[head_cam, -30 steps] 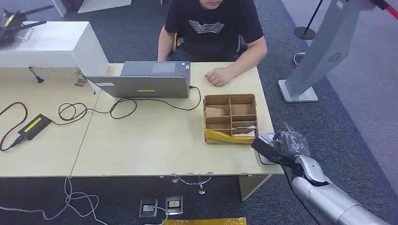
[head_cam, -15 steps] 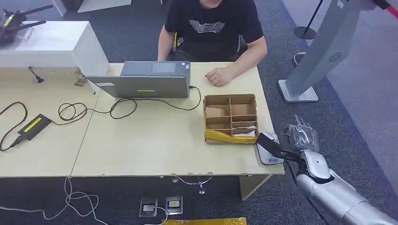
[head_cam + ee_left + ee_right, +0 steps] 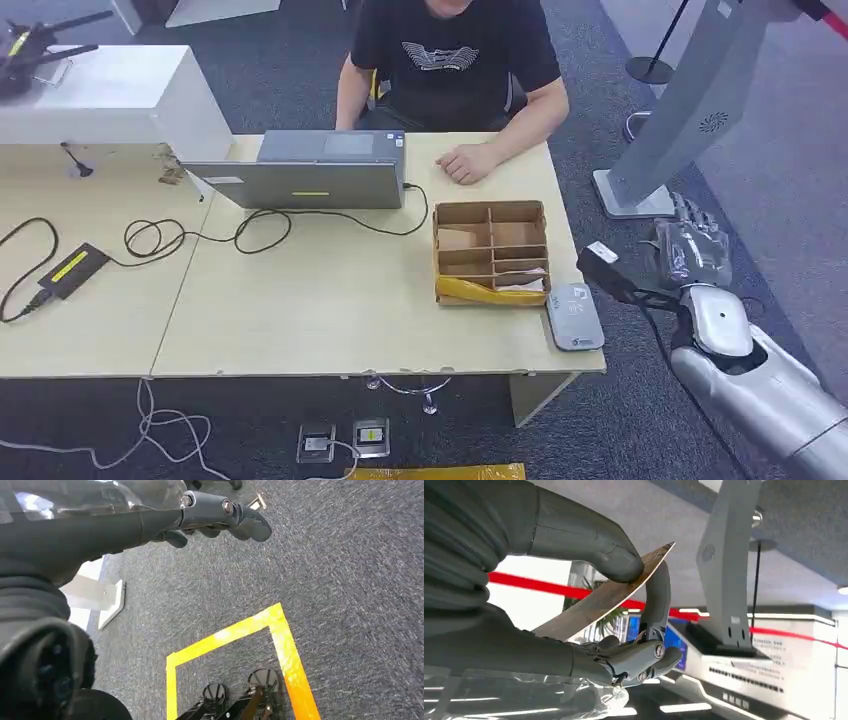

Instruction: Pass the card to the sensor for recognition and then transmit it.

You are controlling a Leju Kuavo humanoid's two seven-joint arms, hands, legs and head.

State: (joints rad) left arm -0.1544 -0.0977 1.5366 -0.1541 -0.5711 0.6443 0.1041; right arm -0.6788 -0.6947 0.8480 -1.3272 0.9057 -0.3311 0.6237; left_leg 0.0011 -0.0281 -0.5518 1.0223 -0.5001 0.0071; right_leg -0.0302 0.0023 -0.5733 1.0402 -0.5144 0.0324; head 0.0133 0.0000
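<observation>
My right hand [image 3: 690, 255] hangs in the air just off the table's right edge, pinching a dark card [image 3: 603, 268] that sticks out toward the table. In the right wrist view the thin card [image 3: 599, 605] sits between the thick thumb [image 3: 589, 540] and a dark finger [image 3: 656, 595]. The grey card sensor [image 3: 574, 316] lies flat at the table's [image 3: 330, 310] front right corner, uncovered, below and to the left of the card. My left hand [image 3: 220, 515] hangs over grey carpet and holds nothing, its fingers loosely extended.
A cardboard box with dividers [image 3: 490, 250] stands beside the sensor. A person sits at the far side, one hand [image 3: 465, 162] resting on the table near a laptop [image 3: 310, 175]. Cables and a power brick [image 3: 70, 270] lie on the left. A grey stand [image 3: 680, 110] rises to the right.
My right hand has lifted the card off the sensor and carried it up and to the right, past the table's edge. The sensor now lies uncovered.
</observation>
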